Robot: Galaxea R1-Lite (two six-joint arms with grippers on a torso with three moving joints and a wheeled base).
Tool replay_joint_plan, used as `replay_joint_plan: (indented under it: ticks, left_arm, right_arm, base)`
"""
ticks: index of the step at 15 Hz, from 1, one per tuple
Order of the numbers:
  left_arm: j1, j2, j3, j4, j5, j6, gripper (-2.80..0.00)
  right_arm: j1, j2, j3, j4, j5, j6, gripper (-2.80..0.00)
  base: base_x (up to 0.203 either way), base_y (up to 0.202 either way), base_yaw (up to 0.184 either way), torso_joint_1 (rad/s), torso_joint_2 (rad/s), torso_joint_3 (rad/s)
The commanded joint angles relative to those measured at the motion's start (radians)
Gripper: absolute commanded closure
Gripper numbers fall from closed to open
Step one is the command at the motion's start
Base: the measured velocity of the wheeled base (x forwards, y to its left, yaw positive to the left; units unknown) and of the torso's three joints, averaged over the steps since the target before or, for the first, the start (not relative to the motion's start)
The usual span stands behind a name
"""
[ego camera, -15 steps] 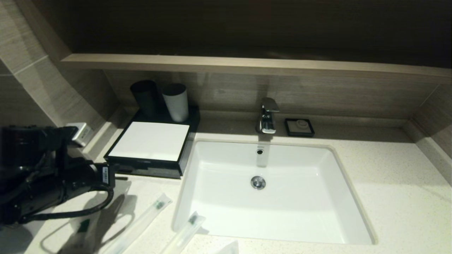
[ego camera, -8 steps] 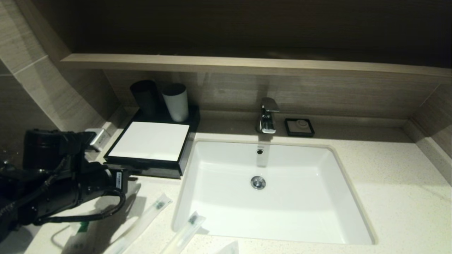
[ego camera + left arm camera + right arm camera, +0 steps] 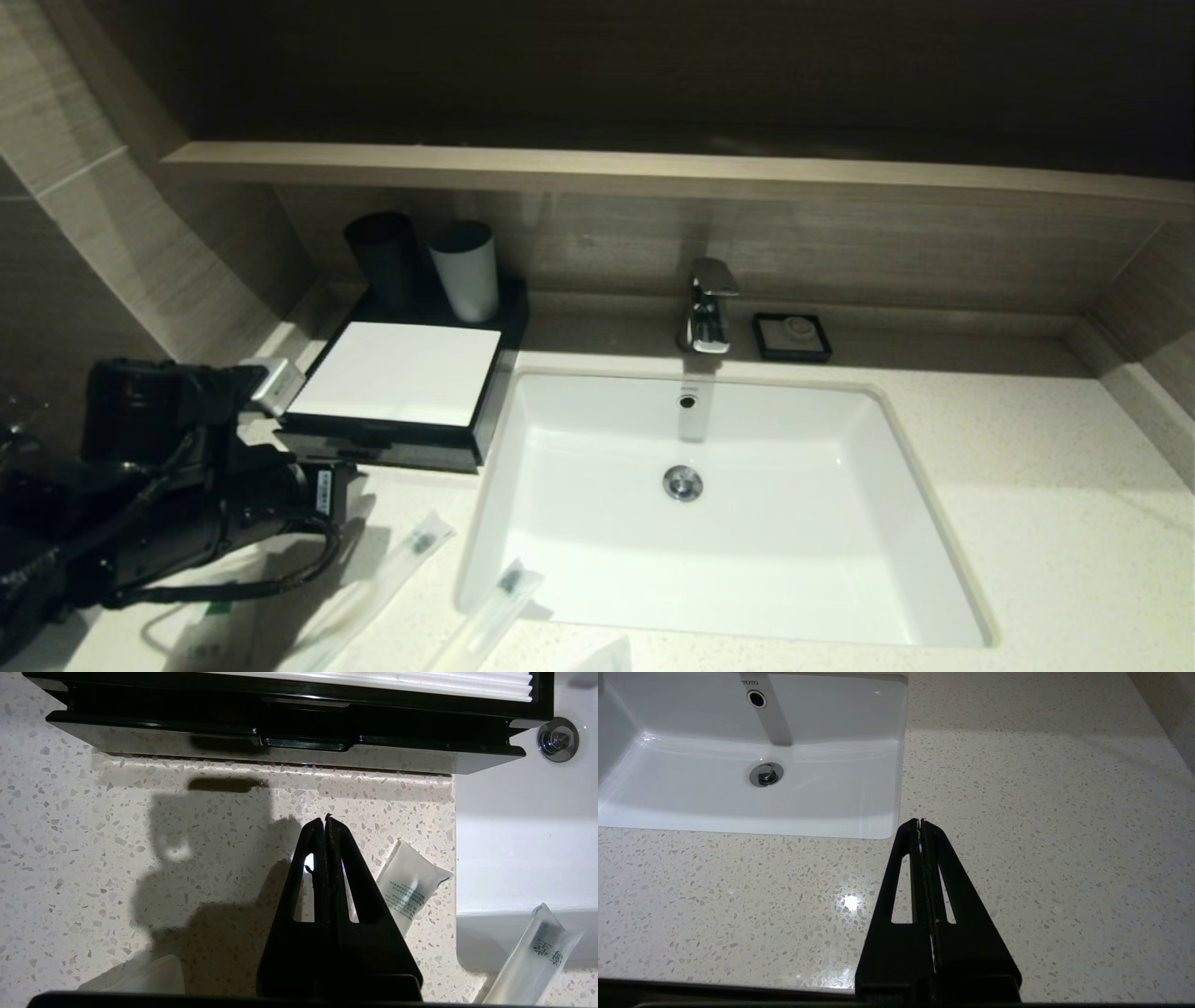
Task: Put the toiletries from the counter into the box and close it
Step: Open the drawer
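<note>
The black box [image 3: 401, 439] with a white top panel stands on the speckled counter [image 3: 1027, 523], left of the basin. Its drawer front [image 3: 299, 742] faces my left gripper [image 3: 325, 820]. That gripper is shut and empty, low over the counter a short way before the drawer, and it also shows in the head view [image 3: 355, 473]. Slim translucent sleeves [image 3: 397, 565] [image 3: 490, 616] lie near the front edge, and a white sachet [image 3: 210, 635] with a green mark lies under my left arm. A sleeve [image 3: 409, 891] lies just beside the fingers. My right gripper [image 3: 920, 821] is shut and empty above bare counter right of the basin.
The white basin [image 3: 597, 597] fills the middle, with the tap [image 3: 708, 308] and a small black soap dish [image 3: 792, 337] behind it. A black cup [image 3: 383, 257] and a white cup [image 3: 464, 269] stand on the back of the box. A wood-look shelf [image 3: 653, 173] runs above.
My left arm has moved right and down, bringing its shut gripper closer to the box's drawer front. The toiletries and the box have not moved.
</note>
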Motion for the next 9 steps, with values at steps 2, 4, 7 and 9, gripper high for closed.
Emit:
replay_joint_plan:
  ticks: [2,4,7,9]
  left_arm:
    - [-0.003,0.006,-0.001,-0.005,0.011,0.001,0.00]
    - [-0.006,0.007,-0.004,-0.005,0.015,0.001,0.00]
    - [-0.006,0.031,-0.001,-0.026,0.032,0.001,0.00]
    - [-0.007,0.060,0.012,-0.087,0.049,0.002,0.00]
  right_arm:
    - [0.000,0.000,0.000,0.000,0.000,0.000,0.00]
    - [0.000,0.000,0.000,0.000,0.000,0.000,0.00]
    - [0.000,0.000,0.000,0.000,0.000,0.000,0.00]
    - [0.000,0.000,0.000,0.000,0.000,0.000,0.00]
  base:
    - [0.000,0.000,0.000,0.000,0.00,0.000]
    - [0.000,0.000,0.000,0.000,0.00,0.000]
    - [0.000,0.000,0.000,0.000,0.00,0.000]
    - [0.000,0.000,0.000,0.000,0.00,0.000]
